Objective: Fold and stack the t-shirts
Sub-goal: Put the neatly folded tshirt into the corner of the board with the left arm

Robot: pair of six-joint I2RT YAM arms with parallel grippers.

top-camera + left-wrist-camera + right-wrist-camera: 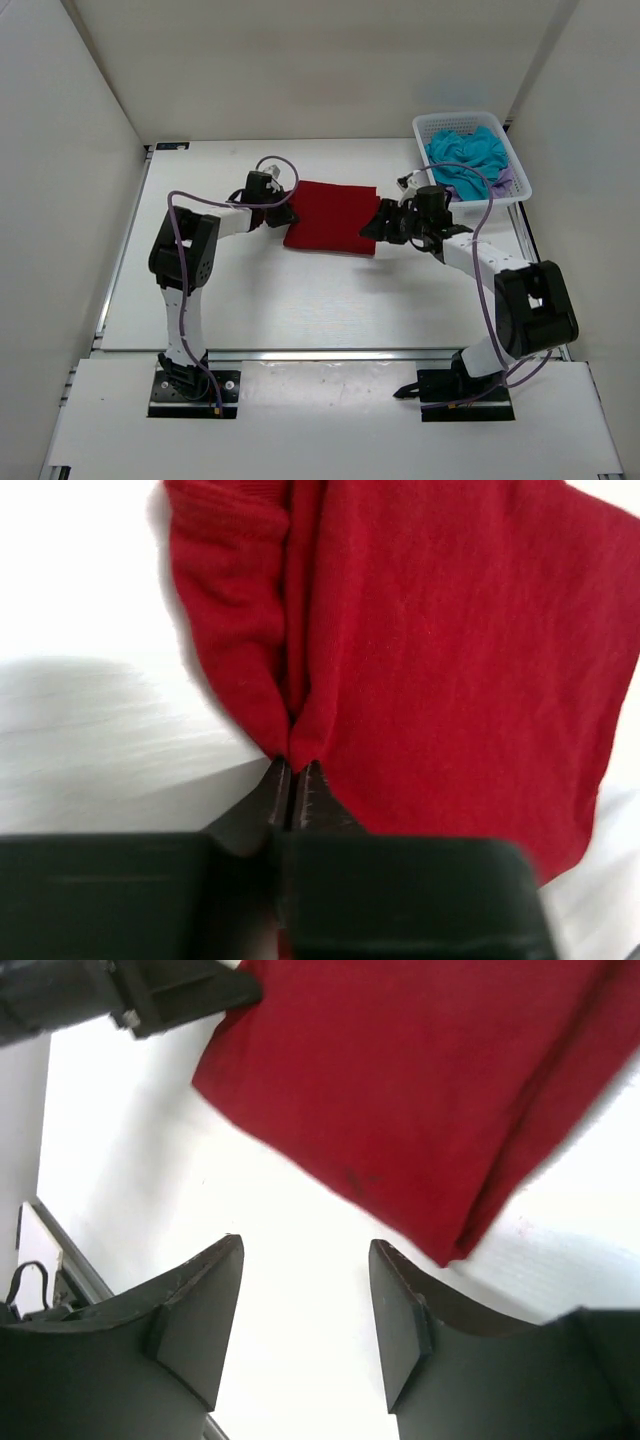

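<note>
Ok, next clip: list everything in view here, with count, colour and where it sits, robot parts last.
red t-shirt: one, red, folded flat mid-table, between the two claws
teal-blue t-shirt: one, teal-blue, bunched on top in the basket
lavender t-shirt: one, pale purple, in the basket, mostly under the teal-blue one
basket: one, white lattice, far right corner of the table
table: one, white, under everything
left claw: one, black, shut on the red t-shirt's left edge
right claw: one, black, open, by the red t-shirt's right edge, holding nothing
</note>
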